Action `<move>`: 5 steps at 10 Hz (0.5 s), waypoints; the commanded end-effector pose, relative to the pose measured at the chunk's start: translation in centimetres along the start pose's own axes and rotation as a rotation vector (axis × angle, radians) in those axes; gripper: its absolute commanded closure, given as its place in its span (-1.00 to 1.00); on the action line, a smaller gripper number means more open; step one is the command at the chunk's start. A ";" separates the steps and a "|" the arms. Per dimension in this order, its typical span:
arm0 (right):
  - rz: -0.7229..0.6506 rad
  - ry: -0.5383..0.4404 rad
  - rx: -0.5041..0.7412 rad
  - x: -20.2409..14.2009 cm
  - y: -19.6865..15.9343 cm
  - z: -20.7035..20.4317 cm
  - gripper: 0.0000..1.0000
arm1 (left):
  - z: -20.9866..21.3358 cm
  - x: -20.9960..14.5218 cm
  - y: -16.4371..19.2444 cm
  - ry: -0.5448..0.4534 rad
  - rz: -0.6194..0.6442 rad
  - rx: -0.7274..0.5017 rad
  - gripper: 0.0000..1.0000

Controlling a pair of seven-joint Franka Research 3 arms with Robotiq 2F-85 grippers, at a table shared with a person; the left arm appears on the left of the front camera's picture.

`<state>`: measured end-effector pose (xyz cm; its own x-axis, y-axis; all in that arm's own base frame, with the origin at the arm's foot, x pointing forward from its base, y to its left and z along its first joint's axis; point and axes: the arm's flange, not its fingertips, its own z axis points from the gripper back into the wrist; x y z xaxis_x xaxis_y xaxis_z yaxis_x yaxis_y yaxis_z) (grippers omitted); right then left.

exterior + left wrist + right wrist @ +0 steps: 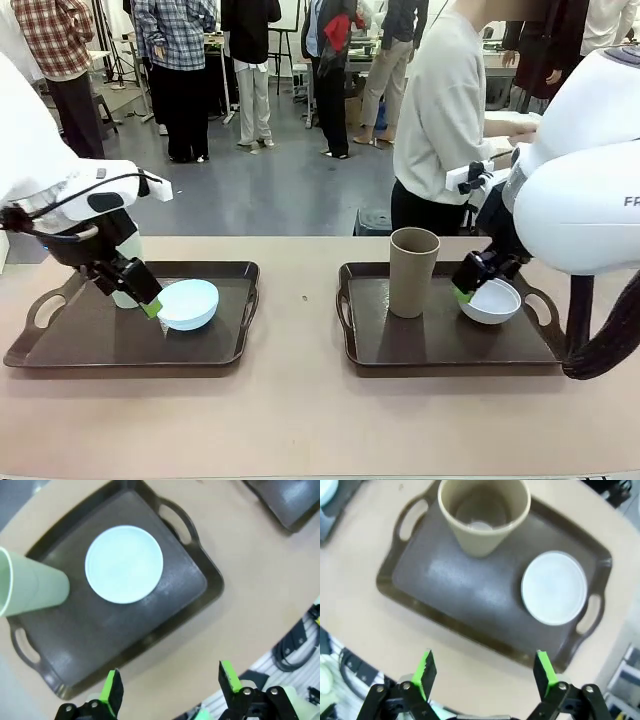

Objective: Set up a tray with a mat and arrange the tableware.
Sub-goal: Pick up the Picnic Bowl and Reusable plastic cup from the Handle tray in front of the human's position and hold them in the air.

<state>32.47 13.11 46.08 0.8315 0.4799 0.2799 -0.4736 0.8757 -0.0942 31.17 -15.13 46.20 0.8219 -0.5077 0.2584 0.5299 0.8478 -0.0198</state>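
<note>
On a tan tabletop (pixel 300 420) sit two dark brown rectangular plastic trays with cut-out handles, side by side and apart. The left tray (pixel 90 338) carries a shallow light blue round bowl (pixel 188 303) near its middle and a tall pale green handleless tumbler (pixel 30 587) standing upright beside it, the two not touching. The left gripper (pixel 170 682) hangs above this tray with its green-padded jaws spread wide and nothing between them. The right tray (pixel 420 340) holds a tall matte brown handleless tumbler (pixel 412 270), upright and empty, toward its left side, and a small bluish-white round bowl (pixel 492 300) toward its right handle, well apart from the tumbler. The right gripper (pixel 482 672) is poised over that tray, jaws likewise spread and empty. A person in a cream sweater (pixel 440 110) stands at the far side of the table.
</note>
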 end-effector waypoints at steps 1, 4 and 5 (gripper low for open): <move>-0.038 0.029 0.040 -14.1 1.9 -5.5 -1.00 | -2.8 -7.4 -0.5 0.000 0.075 -0.029 -1.00; -0.022 0.056 0.025 -0.9 -0.1 0.0 -1.00 | 0.6 -0.7 0.1 0.022 0.028 -0.029 -1.00; -0.022 0.056 0.025 -0.9 -0.1 0.0 -1.00 | 0.6 -0.7 0.1 0.022 0.028 -0.029 -1.00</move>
<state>31.67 12.43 45.90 0.8664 0.4472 0.2221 -0.4438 0.8936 -0.0677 30.57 -14.35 46.52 0.8453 -0.4819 0.2308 0.5056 0.8611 -0.0540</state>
